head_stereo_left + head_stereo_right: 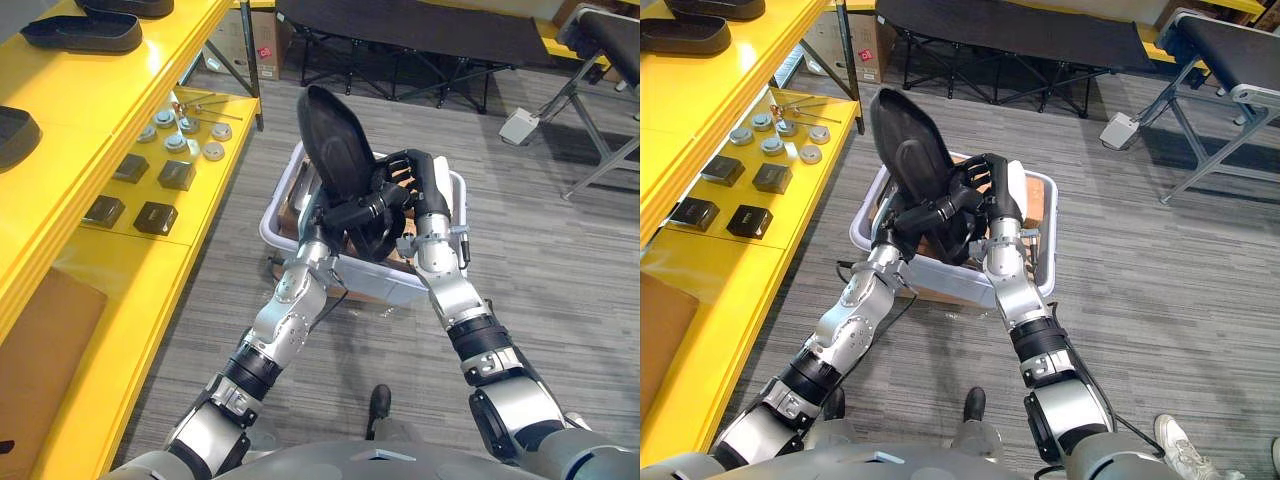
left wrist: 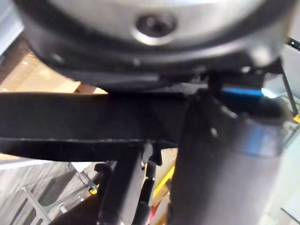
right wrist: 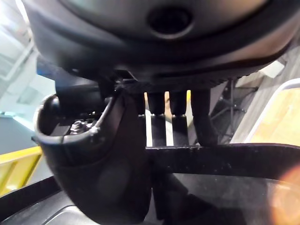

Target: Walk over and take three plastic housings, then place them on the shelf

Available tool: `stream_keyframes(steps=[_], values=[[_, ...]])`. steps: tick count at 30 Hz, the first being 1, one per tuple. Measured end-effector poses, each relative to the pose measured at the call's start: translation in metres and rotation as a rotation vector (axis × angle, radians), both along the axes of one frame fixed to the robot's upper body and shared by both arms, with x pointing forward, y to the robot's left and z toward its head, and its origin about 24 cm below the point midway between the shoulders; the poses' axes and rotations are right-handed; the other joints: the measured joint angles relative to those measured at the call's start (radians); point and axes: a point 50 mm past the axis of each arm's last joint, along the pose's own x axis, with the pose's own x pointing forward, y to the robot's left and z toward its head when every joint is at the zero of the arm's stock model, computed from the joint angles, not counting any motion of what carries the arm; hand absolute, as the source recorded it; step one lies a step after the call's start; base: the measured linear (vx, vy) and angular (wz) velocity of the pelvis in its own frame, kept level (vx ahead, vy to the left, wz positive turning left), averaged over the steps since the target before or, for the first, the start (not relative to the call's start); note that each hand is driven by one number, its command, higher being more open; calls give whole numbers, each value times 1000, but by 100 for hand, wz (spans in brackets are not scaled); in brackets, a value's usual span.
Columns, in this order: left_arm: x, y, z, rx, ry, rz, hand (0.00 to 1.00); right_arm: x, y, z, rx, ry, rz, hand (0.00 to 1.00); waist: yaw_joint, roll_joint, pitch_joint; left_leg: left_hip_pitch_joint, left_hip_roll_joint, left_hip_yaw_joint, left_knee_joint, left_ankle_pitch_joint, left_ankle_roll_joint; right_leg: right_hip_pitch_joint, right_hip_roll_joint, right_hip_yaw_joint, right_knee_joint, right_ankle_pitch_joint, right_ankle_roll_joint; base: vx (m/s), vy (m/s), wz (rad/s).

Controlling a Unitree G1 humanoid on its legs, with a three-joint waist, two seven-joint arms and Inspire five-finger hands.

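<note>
Housing (image 1: 335, 140) — black, glossy, elongated, upright; left hand (image 1: 347, 216), right hand (image 1: 424, 182) both clasp it.

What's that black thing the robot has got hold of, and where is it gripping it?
A black plastic housing, upright over the white bin. The left hand and the right hand both clasp its lower end.

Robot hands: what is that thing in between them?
A black plastic housing, gripped by the left hand and the right hand above the white bin. Both eye views show it.
</note>
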Motion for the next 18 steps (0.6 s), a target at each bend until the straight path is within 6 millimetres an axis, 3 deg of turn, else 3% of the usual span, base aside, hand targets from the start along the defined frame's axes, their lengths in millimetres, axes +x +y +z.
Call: stream_keyframes(steps=[9, 12, 18], values=[[2, 8, -13, 2, 86, 92, 0, -12, 2, -16, 71, 41, 29, 0, -1, 1, -22, 0, 0, -1, 0, -1, -1, 1, 0, -2, 0, 0, 0, 0, 0, 0], [7, 22, -17, -7, 117, 182, 0, -23, 6, -13, 90, -14, 64, 0, -2, 2, -24, 2, 0, 0, 0, -2, -1, 2, 0, -2, -1, 0, 0, 0, 0, 0], [7, 29, -18, 26, 109, 227, 0, -31, 16, -11, 96, -54, 114, 0, 2, 4, -31, 17, -1, 0, 0, -10, 1, 18, -1, -2, -1, -2, -1, 0, 0, 0]])
